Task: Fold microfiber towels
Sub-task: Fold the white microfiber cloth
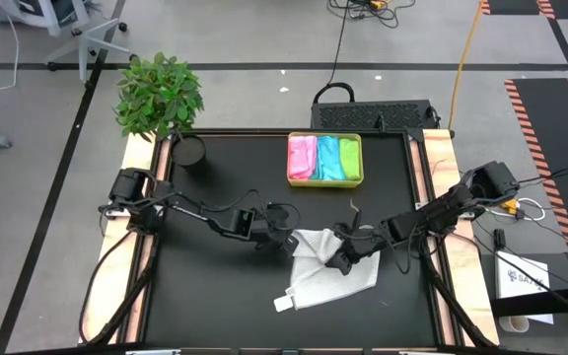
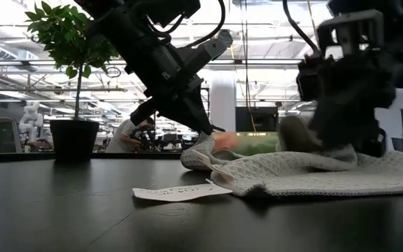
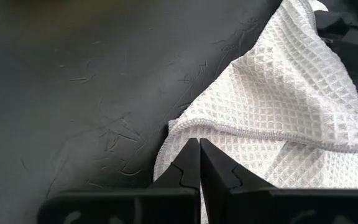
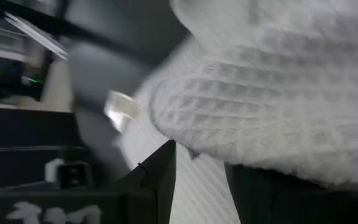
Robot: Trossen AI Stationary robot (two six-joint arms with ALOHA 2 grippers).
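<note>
A white waffle-weave microfiber towel point(image 1: 325, 268) lies crumpled on the black table, its label point(image 1: 284, 303) flat toward the near edge. My left gripper point(image 1: 286, 240) is shut on the towel's left edge, which shows in the left wrist view point(image 3: 199, 142). My right gripper point(image 1: 349, 254) sits over the towel's right part with a thick roll of cloth point(image 4: 266, 106) across its fingers. Pink, light blue and lime green towels lie folded in the yellow-green tray point(image 1: 324, 181). My left gripper pinches the towel's hemmed edge point(image 3: 194, 132) between its two fingertips, slanting down from the table's left. That edge is raised off the table point(image 2: 203, 143); the cloth beyond it lies on the table. My right gripper has a bunched fold of the towel point(image 4: 197, 134) at its fingertips, coming in slanting from the table's right. The cloth itself hides how the fingers close on it. The fold stands raised point(image 2: 298, 134); the towel below rests on the table.
A potted plant point(image 1: 161, 94) and a dark round pot point(image 1: 190, 150) stand at the far left corner. The tray stands at the table's far edge, right of centre. Bare black table lies to the left point(image 1: 205, 286) and near the front.
</note>
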